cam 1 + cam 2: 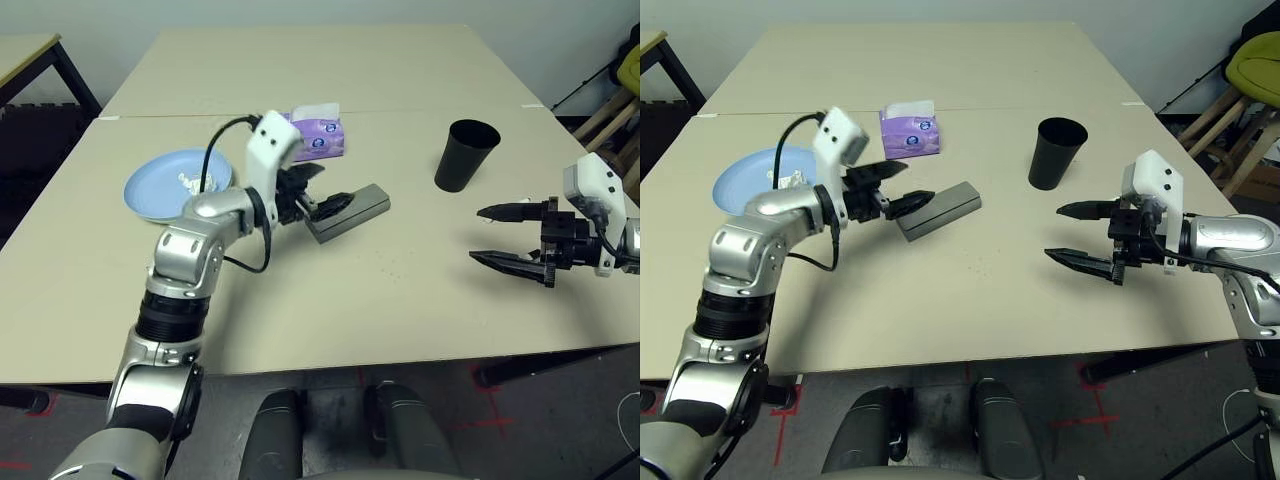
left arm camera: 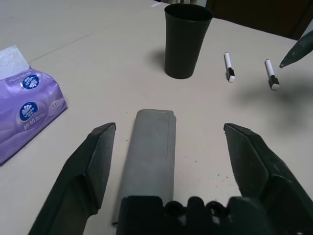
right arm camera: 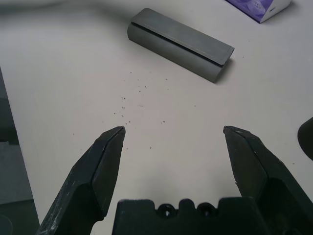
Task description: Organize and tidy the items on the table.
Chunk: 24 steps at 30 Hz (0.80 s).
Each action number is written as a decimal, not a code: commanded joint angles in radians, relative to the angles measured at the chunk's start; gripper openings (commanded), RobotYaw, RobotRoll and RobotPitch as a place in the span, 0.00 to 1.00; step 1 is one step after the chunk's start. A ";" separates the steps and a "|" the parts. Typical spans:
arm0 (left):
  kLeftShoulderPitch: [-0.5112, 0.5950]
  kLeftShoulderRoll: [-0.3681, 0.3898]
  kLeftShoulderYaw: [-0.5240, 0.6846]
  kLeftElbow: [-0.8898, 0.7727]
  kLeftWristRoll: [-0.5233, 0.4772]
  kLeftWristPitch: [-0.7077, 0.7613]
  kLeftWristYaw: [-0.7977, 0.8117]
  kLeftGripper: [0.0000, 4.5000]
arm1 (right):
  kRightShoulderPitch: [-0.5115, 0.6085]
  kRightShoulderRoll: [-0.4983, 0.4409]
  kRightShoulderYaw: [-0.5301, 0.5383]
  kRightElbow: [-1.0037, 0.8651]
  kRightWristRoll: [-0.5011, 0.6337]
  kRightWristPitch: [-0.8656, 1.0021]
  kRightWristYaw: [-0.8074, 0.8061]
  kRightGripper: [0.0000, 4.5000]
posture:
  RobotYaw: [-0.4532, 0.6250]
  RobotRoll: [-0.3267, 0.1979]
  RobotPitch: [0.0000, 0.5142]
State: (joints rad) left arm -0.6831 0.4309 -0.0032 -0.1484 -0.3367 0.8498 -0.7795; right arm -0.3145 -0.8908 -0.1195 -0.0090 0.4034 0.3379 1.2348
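The pale beige surface [image 1: 400, 300] has a seam running across it, and a dark floor shows past its near edge. Near the middle lies the grey glasses case [image 1: 938, 210], closed and flat. The left gripper [image 1: 895, 188] hovers over the case's near end with its fingers spread wide, holding nothing; in the left wrist view the case [image 2: 149, 164] lies between the two fingers [image 2: 93, 161] with a gap on each side. At about ten o'clock from the case sits the light blue plate [image 1: 160, 187] with the crumpled white paper wad [image 1: 190, 182] on it. A purple tissue pack [image 1: 909, 134] lies at about twelve o'clock from the case. The black cup [image 1: 1054, 153] stands upright at two o'clock, well apart. To the right of the cup, the left wrist view shows two white pens [image 2: 229, 66] lying side by side. The right gripper [image 1: 1083, 235] hangs at about four o'clock from the case, fingers open and empty, above the two white pens.
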 commanded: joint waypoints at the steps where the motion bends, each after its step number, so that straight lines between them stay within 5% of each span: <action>1: -0.007 0.070 0.012 -0.072 -0.074 0.041 -0.063 1.00 | -0.014 0.000 0.017 0.017 -0.008 -0.017 0.008 1.00 | 0.37 0.62 0.16; 11: 0.148 0.157 0.092 -0.194 -0.193 -0.080 -0.138 1.00 | -0.063 0.016 0.047 0.086 -0.034 -0.060 0.013 1.00 | 0.40 0.62 0.15; 24: 0.308 0.229 0.074 -0.237 -0.187 -0.239 -0.183 1.00 | -0.177 0.014 0.054 0.261 -0.141 -0.154 -0.058 1.00 | 0.42 0.62 0.16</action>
State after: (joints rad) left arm -0.3842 0.6477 0.0781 -0.3745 -0.5183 0.6303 -0.9537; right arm -0.4787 -0.8639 -0.0726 0.2189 0.2906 0.2049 1.1881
